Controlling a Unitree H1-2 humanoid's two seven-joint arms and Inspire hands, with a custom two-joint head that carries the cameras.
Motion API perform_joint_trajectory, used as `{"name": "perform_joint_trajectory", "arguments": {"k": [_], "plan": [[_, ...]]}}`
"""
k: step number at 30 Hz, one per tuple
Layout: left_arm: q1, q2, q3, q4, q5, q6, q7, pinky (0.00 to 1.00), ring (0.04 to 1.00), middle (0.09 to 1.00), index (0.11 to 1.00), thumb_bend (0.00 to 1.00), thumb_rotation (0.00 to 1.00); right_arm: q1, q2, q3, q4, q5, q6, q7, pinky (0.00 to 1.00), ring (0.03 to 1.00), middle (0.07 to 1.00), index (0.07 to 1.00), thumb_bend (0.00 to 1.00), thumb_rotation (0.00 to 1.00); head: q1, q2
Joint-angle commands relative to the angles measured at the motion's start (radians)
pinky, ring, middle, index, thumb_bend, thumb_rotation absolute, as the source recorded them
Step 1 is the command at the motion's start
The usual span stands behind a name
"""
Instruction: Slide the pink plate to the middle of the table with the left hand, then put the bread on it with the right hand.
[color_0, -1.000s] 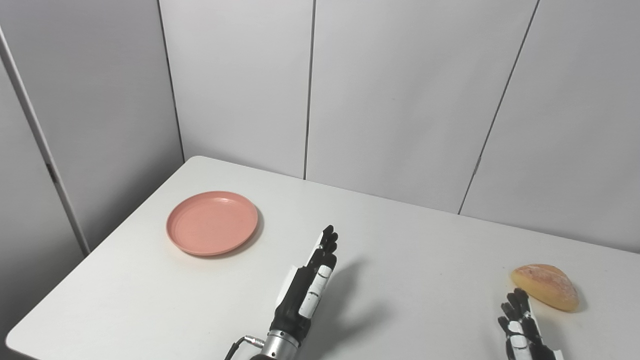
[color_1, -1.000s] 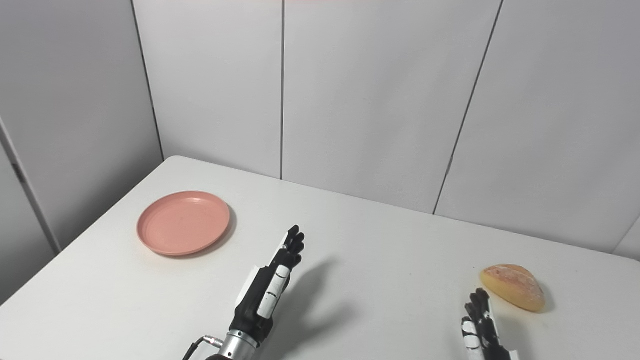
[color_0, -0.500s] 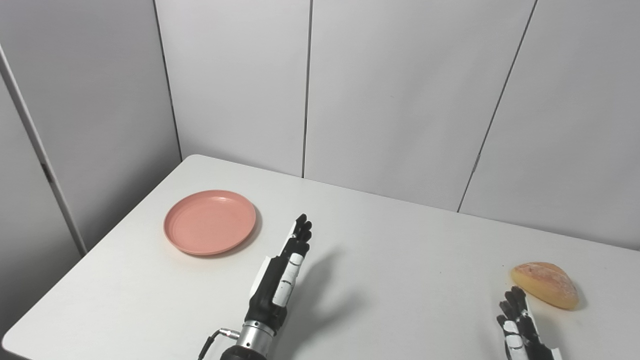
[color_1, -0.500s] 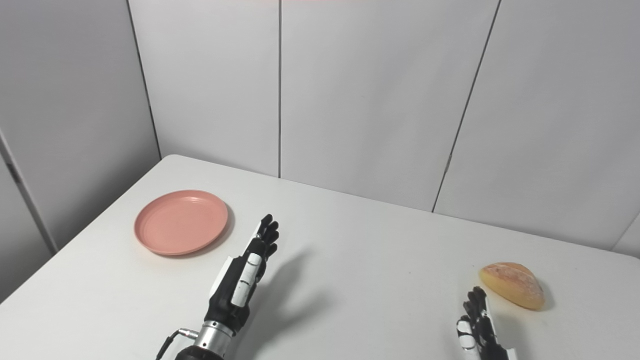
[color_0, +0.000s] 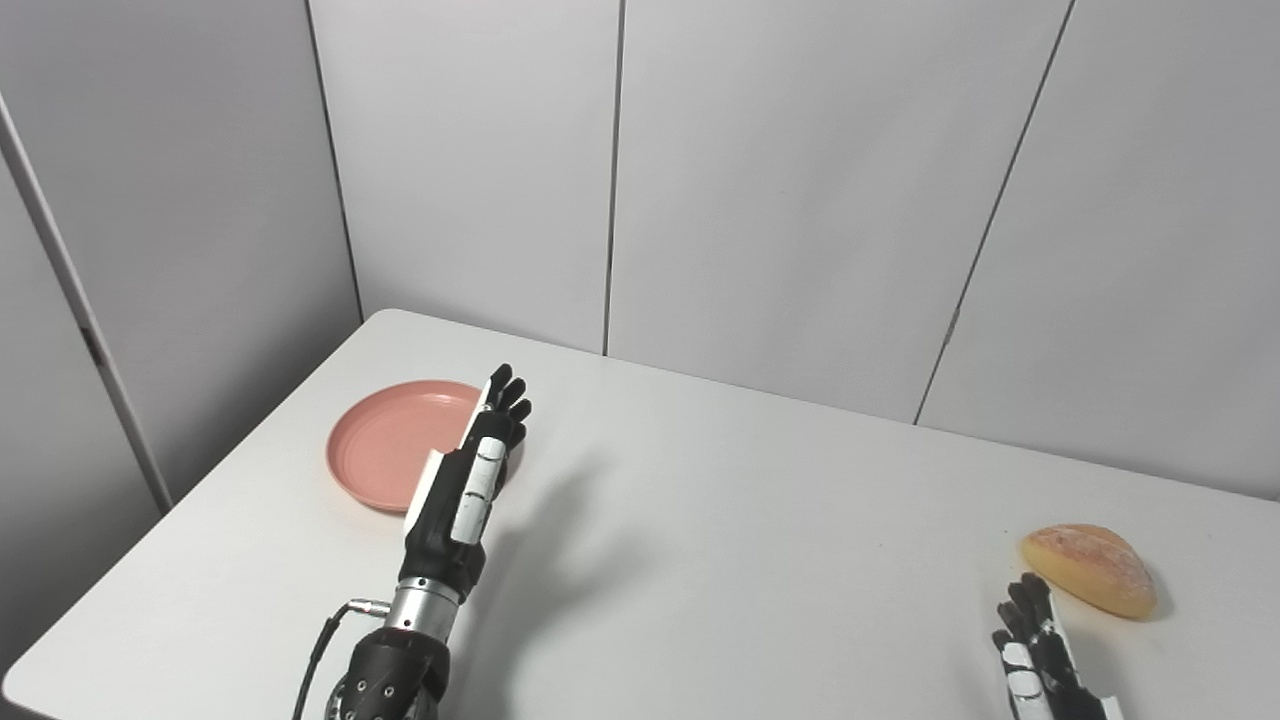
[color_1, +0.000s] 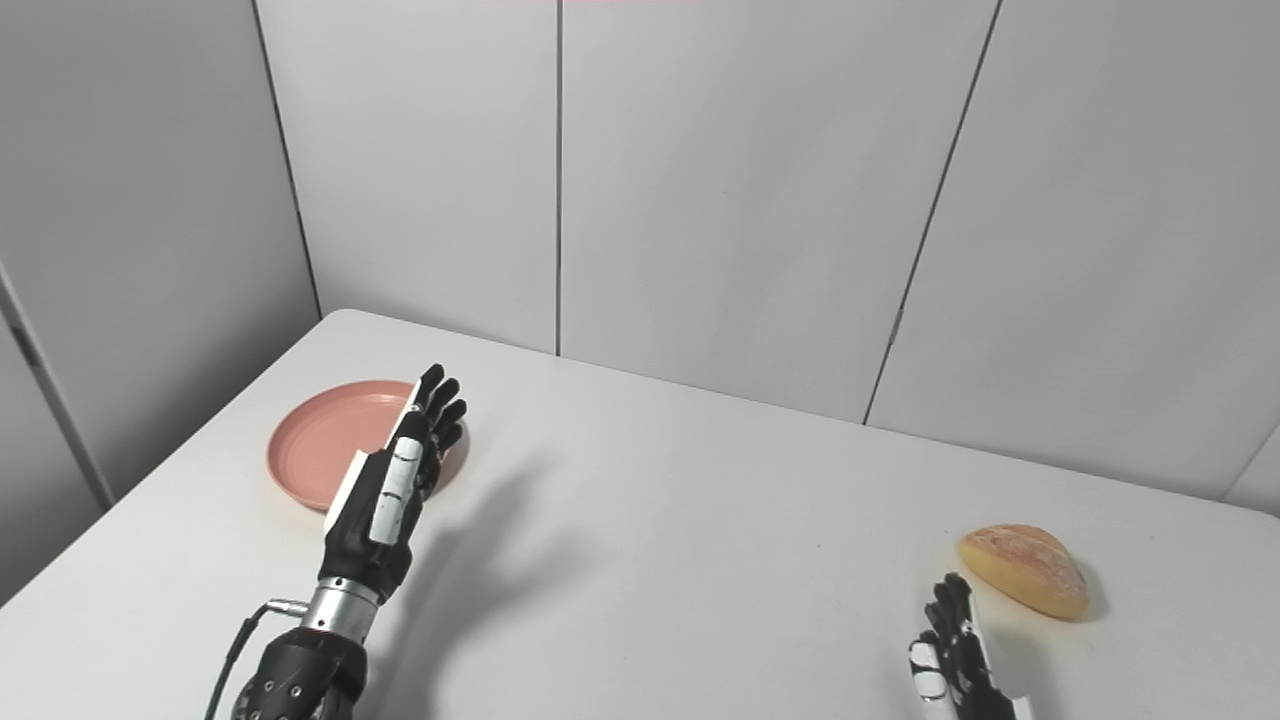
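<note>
Left arm enters from the bottom edge left of centre, forearm rising and angled up toward the far left of the table (color_0: 760, 560). Left hand (color_0: 462, 490) is held edge-on, fingers (color_0: 505, 395) straight, close together and pointing away from the robot, thumb side uppermost; it holds nothing and reads as open. The hand sits in front of the near right part of the plate (color_0: 385, 445) and covers that part of the rim; whether it is touching the plate or raised above it cannot be told from either view. Its shadow falls on the table to the right of the wrist. A cable (color_0: 318, 650) loops off the wrist cuff. The pink plate lies flat at the far left of the table, near the corner, well apart from the bread (color_0: 1090, 570). Right hand (color_0: 1035, 655) shows only at the bottom edge on the right side, cut off below the knuckles; fingers point upward and slightly spread, with nothing in them, so open. Its fingertips are just beside the near left end of the bread, a narrow strip of table showing between them. The bread, a golden oval roll, rests on the table toward the right side.
</note>
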Motion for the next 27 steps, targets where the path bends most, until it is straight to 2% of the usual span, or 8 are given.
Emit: {"name": "perform_joint_trajectory", "arguments": {"k": [1, 5, 11, 15, 18, 24, 27], "plan": [[-0.05, 0.022, 0.018, -0.013, -0.017, -0.04, 0.001, 0.98, 0.97, 0.984, 0.986, 0.73, 1.0, 0.022, 0.005, -0.002, 0.024, 0.002, -0.054, -0.003, 1.0, 1.0, 1.0, 1.0, 0.4, 0.82, 0.0, 0.001], [-0.058, 0.037, 0.052, -0.03, -0.035, -0.009, 0.013, 1.0, 0.985, 0.996, 0.992, 0.71, 1.0, 0.022, 0.003, 0.001, 0.032, -0.002, -0.066, 0.0, 1.0, 1.0, 1.0, 1.0, 0.45, 0.82, -0.005, 0.002], [-0.068, 0.056, 0.098, -0.032, -0.05, 0.008, 0.032, 0.97, 0.962, 0.973, 0.981, 0.74, 1.0, 0.027, -0.004, -0.003, 0.042, 0.004, -0.074, 0.004, 1.0, 1.0, 1.0, 1.0, 0.47, 0.81, 0.013, -0.009], [-0.077, 0.069, 0.119, -0.001, -0.032, -0.018, 0.051, 0.94, 0.931, 0.949, 0.95, 0.76, 1.0, 0.025, -0.01, -0.009, 0.055, 0.018, -0.101, 0.012, 1.0, 1.0, 1.0, 1.0, 0.43, 0.84, 0.028, -0.027], [-0.086, 0.081, 0.135, 0.028, -0.031, -0.026, 0.063, 0.93, 0.925, 0.94, 0.942, 0.77, 1.0, 0.024, -0.014, -0.01, 0.059, 0.003, -0.103, 0.005, 1.0, 1.0, 1.0, 1.0, 0.44, 0.86, 0.039, -0.039], [-0.105, 0.102, 0.177, 0.074, -0.055, -0.063, 0.072, 0.87, 0.879, 0.89, 0.902, 0.76, 1.0, 0.022, -0.021, -0.006, 0.063, 0.016, -0.095, 0.02, 1.0, 1.0, 1.0, 1.0, 0.42, 0.87, 0.039, -0.033], [-0.11, 0.119, 0.195, 0.091, -0.034, -0.068, 0.092, 0.86, 0.874, 0.885, 0.898, 0.76, 1.0, 0.022, -0.026, -0.008, 0.073, 0.014, -0.117, 0.023, 1.0, 1.0, 1.0, 1.0, 0.41, 0.87, 0.039, -0.035]]}}
